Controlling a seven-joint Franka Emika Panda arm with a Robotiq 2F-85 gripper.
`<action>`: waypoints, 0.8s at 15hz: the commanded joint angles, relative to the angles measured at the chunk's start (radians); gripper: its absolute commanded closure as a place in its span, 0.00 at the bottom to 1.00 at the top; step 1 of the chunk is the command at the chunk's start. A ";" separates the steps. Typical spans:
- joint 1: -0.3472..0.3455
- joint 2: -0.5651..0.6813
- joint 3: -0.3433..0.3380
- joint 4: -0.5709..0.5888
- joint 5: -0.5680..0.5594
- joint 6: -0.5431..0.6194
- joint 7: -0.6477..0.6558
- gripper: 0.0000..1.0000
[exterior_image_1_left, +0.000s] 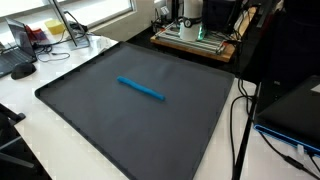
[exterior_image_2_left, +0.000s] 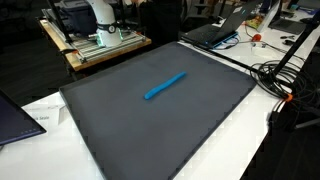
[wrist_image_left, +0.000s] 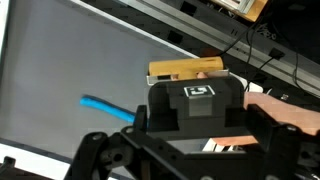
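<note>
A large dark mat (exterior_image_1_left: 150, 130) covers most of the white table (exterior_image_1_left: 60, 65), and its raised rim runs close to cables (exterior_image_2_left: 285, 75) on one side. The gripper (wrist_image_left: 190, 160), seen only in the wrist view, has its jaws spread wide with a black object between them. A blue dough roll (exterior_image_1_left: 140, 89) lies mid-mat, well apart from every rim and from the gripper.

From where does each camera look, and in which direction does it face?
Exterior view: above a table corner, looking down across the mat and dough roll toward the robot base at the far edge; only the base shows.
Exterior view: above a mat corner, looking down at the dough roll; base at top left.
Wrist view: on the wrist, looking slantwise down past the open jaws at the dough roll.
Shared: all three show the dough roll on the mat.
</note>
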 joint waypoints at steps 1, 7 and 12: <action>0.021 0.022 0.016 0.021 0.002 0.020 -0.008 0.00; 0.039 0.042 0.042 0.031 -0.001 0.036 -0.006 0.00; 0.044 0.059 0.050 0.043 -0.005 0.043 -0.007 0.39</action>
